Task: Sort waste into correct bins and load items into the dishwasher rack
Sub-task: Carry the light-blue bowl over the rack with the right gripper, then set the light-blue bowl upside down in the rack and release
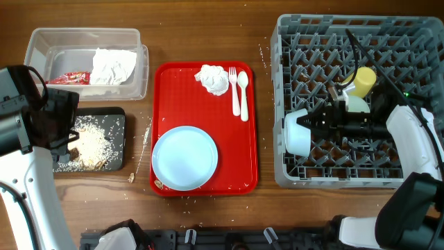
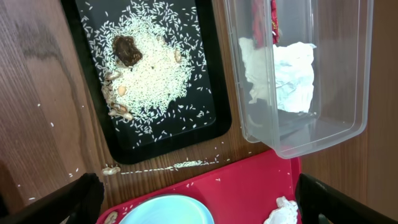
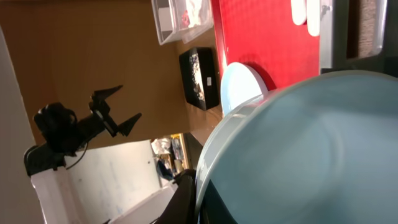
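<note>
Bowl (image 3: 298,155) in plain view

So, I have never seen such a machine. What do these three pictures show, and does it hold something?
It is a robot with two arms at a table. One picture looks down from above; the other two come from a camera on each wrist. A red tray carries a plate, napkin, fork and spoon. A clear tub holds a second napkin and a wrapper. A black tray holds rice. The rack holds a cup. The right gripper is shut on a bowl at the rack's left side. The left gripper is open, empty.
</note>
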{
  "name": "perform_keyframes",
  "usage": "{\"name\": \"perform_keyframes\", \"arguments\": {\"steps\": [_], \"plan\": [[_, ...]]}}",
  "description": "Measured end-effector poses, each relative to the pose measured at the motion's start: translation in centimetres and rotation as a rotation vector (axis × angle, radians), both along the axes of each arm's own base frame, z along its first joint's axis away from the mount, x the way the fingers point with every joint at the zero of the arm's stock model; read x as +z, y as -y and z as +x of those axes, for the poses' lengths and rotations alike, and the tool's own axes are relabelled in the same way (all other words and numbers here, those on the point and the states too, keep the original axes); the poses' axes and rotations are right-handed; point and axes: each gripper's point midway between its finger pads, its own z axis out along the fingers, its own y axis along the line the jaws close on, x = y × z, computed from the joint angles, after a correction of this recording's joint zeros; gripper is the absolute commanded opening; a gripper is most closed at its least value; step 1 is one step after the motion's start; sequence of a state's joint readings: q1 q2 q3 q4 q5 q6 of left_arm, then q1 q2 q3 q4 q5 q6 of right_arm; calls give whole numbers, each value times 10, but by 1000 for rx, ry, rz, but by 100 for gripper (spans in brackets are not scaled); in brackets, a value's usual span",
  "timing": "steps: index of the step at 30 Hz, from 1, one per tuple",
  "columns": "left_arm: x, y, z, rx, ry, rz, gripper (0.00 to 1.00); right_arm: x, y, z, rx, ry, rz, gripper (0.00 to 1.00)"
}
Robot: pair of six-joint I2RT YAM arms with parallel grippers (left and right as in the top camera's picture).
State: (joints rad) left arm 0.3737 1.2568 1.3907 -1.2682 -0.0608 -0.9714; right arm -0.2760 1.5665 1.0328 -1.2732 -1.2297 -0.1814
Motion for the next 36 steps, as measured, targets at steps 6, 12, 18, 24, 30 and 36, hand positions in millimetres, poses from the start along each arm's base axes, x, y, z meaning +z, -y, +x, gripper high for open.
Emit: {"name": "perform_keyframes", "arguments": {"steps": [6,12,18,24,30,36], "plan": [[0,0,0,0,0,0,100,-4,3,-1,5,5,-27,17],[0,0,0,0,0,0,100,-33,42,1,-56,-78,-257,26],[0,0,0,0,0,0,100,-15,109,4,-262,-169,-689,26],[0,0,0,0,0,0,100,21,90,-11,-226,-80,-792,4],[0,0,0,0,0,0,100,3,21,-17,23,22,-828,4],[0,0,0,0,0,0,100,-46,13,-20,63,-125,-942,4]]}}
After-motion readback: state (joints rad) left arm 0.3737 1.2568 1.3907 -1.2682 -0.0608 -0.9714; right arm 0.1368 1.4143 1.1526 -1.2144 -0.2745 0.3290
